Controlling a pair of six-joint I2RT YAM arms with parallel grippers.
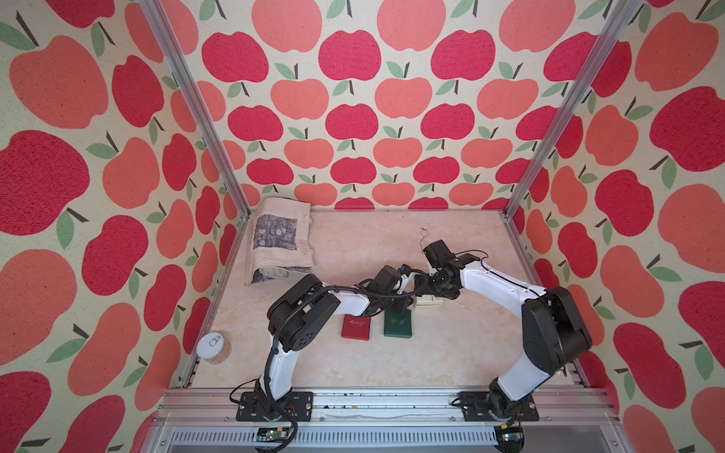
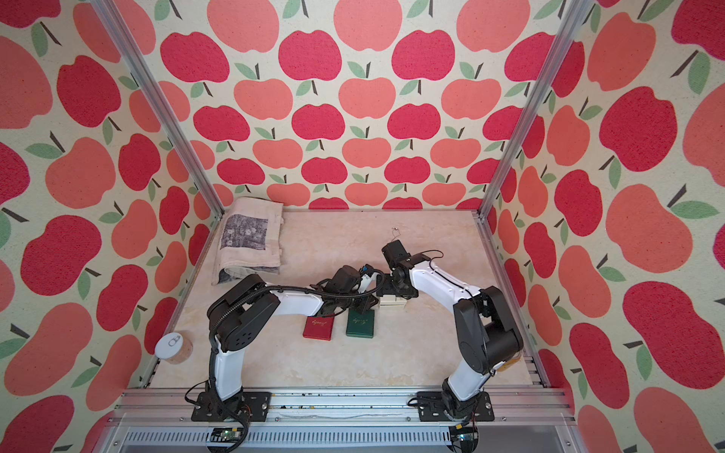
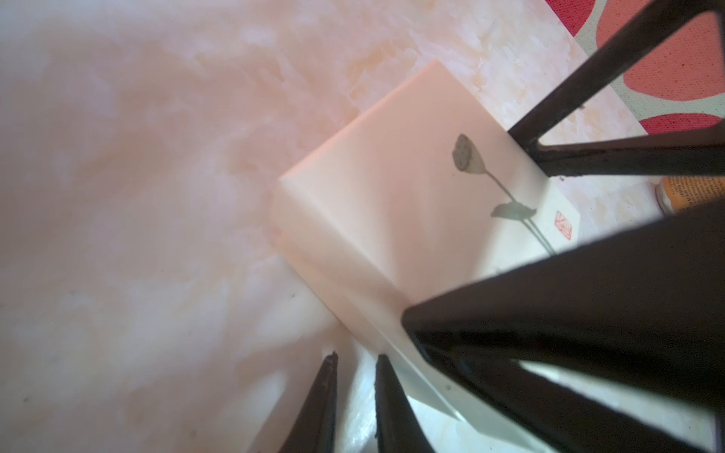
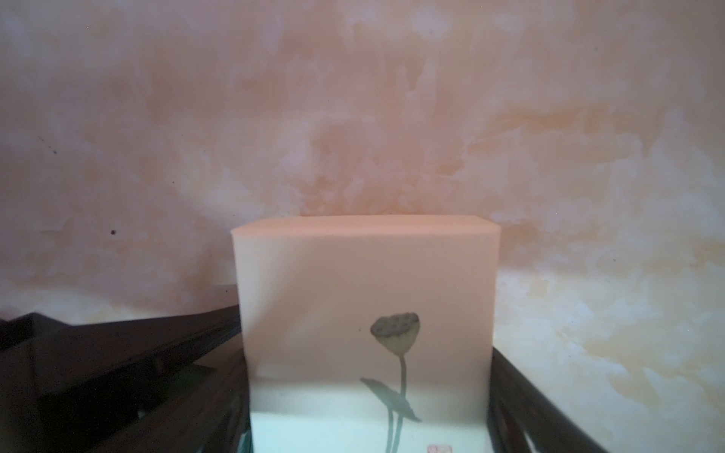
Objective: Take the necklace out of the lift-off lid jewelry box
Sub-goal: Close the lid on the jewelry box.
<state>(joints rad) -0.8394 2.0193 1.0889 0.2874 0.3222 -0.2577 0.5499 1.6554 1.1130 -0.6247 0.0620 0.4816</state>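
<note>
The box [image 1: 428, 302] sits on the table [image 1: 451, 353], right under both claws. The right claw [image 4: 365, 329] hangs over it, spread wide. Its fingers [image 4: 137, 353] stand one on each side of the box, right up against the walls, so it seems to have the box in its grip. The lid [image 3: 392, 188] is on, with a flower picture on top. The necklace is on the table.

The left claw [image 3: 357, 361] is low, just beside the box, on the right claw's left. Its fingers [image 3: 321, 412] are almost together, with only a thin gap. Nothing is in that gap. One tip is very near the bottom edge of the box, but I cannot tell if it touches.

A red case [image 1: 356, 327] and a green case [image 1: 398, 323] lie flat side by side, a little nearer the robot than the left claw. The green one is closer to the box. A folded cloth [image 1: 280, 239] is well away, out to the left claw's left and farther back. A jar [image 1: 214, 347] stands far off on that same side, nearer the robot. Just past the right claw lies the necklace, a thin chain.
</note>
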